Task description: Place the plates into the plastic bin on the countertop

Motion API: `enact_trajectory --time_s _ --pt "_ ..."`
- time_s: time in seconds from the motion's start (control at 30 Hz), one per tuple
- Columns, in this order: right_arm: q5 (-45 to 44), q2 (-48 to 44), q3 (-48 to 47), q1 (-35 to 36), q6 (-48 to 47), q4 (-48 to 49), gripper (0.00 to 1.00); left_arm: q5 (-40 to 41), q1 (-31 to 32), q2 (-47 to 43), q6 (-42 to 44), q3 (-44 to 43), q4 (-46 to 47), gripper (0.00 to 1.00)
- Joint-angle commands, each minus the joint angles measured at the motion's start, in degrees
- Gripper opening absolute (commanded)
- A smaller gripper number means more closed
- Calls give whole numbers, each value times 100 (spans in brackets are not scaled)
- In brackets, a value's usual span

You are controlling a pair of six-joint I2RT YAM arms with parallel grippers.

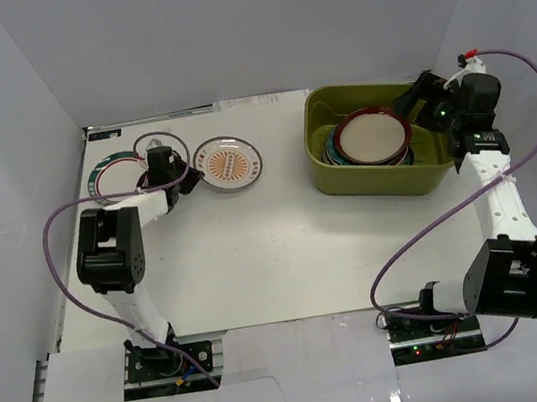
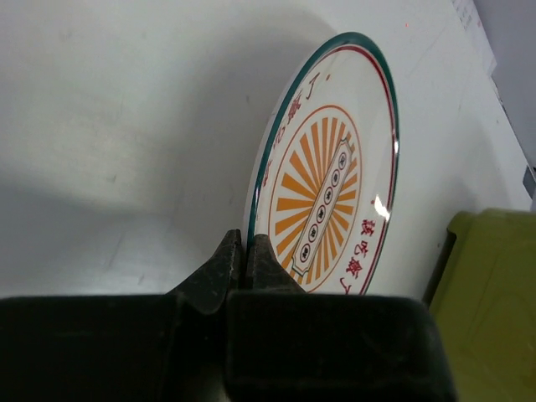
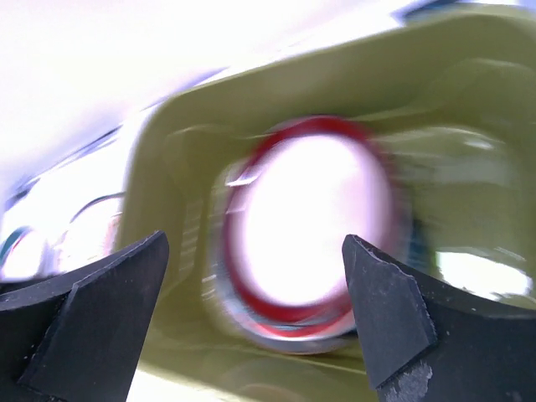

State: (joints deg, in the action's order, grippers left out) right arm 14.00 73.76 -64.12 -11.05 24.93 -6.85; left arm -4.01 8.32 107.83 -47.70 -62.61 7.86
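Note:
A white plate with an orange sunburst (image 1: 228, 162) is held above the countertop (image 1: 256, 253). My left gripper (image 1: 192, 175) is shut on its left rim. In the left wrist view the jaws (image 2: 244, 254) pinch the teal edge of this plate (image 2: 331, 197). The olive-green plastic bin (image 1: 371, 177) holds a stack of plates, topped by a red-rimmed white one (image 1: 372, 135). My right gripper (image 1: 407, 110) hangs open over the bin's right side. The blurred right wrist view shows the open right gripper (image 3: 253, 243) empty above the red-rimmed plate (image 3: 310, 226).
A white teal-rimmed plate (image 1: 106, 177) lies at the back left, partly behind my left wrist. White walls close in the countertop. A corner of the bin (image 2: 490, 293) shows to the right in the left wrist view.

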Motion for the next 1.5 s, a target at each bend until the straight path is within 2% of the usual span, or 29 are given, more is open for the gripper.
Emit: enact_trajectory --time_s 0.0,0.1,0.17,0.3,0.5,0.53,0.57,0.6,0.63,0.67,0.7,0.73,0.77,0.8,0.83,0.87,0.93,1.07,1.13,1.17,1.27,1.3,1.47 --pt "1094 77 -469 881 -251 255 90 -626 3 -990 -362 591 488 0" --pt "1429 262 -680 1874 -497 123 90 -1118 3 -1711 -652 1074 804 0" --pt "1535 419 -777 2254 -454 227 90 -1565 47 -2176 -836 1285 1059 0" --pt "1105 832 -1006 3010 -497 150 90 -1849 310 -2853 -907 1681 1130 0" --pt "797 1545 -1446 3425 -647 -334 90 -2200 697 -3365 -916 1884 1288 0" --pt "797 1597 -1446 3451 -638 -334 92 -2253 741 -3383 -925 1901 1367 0" --pt "797 1685 -1437 3486 -621 -343 98 -2305 759 -3391 -925 1902 1402 0" --pt "780 1712 -1419 3504 -595 -343 98 -2349 750 -3435 -986 1928 1446 0" --pt "771 1721 -1402 3513 -568 -317 87 -2367 759 -3470 -1021 1989 1603 0" --pt "806 1695 -1358 3513 -524 -256 47 -2367 759 -3505 -1022 1998 1657 0" --pt "806 1642 -1236 3513 -472 -46 31 -2324 759 -3514 -917 1981 1649 1" --pt "719 1529 -1165 3513 -341 60 19 -2271 759 -3436 -821 1920 1388 8" --pt "649 1476 -1130 3513 -305 131 8 -2210 759 -3383 -733 1736 1220 20" --pt "517 1423 -1121 3504 -287 149 8 -2105 750 -3331 -601 1648 1035 35" --pt "220 1309 -1147 3487 -278 140 8 -1660 750 -3269 -182 1542 564 65" --pt "122 1247 -1156 3374 -269 149 8 -1325 742 -3173 -56 1324 254 79" --pt "94 1054 -1156 3128 -191 166 8 -867 497 -3084 120 1190 -274 98" --pt "550 667 -840 2048 230 429 8 -138 -66 -3005 95 1259 -583 98" --pt "761 474 -490 1266 389 535 8 276 -365 -2987 33 1435 -688 98" --pt "788 447 -375 785 434 588 8 800 -453 -2979 -28 1497 -724 98" --pt "1051 578 -6 271 495 589 8 1340 -787 -2795 -134 1664 -751 98" --pt "1148 639 91 0 565 658 8 1594 -1084 -2629 -291 1647 -951 98" --pt "1605 1289 260 -529 750 1063 8 1973 -1648 -1960 -407 1357 -1154 98"
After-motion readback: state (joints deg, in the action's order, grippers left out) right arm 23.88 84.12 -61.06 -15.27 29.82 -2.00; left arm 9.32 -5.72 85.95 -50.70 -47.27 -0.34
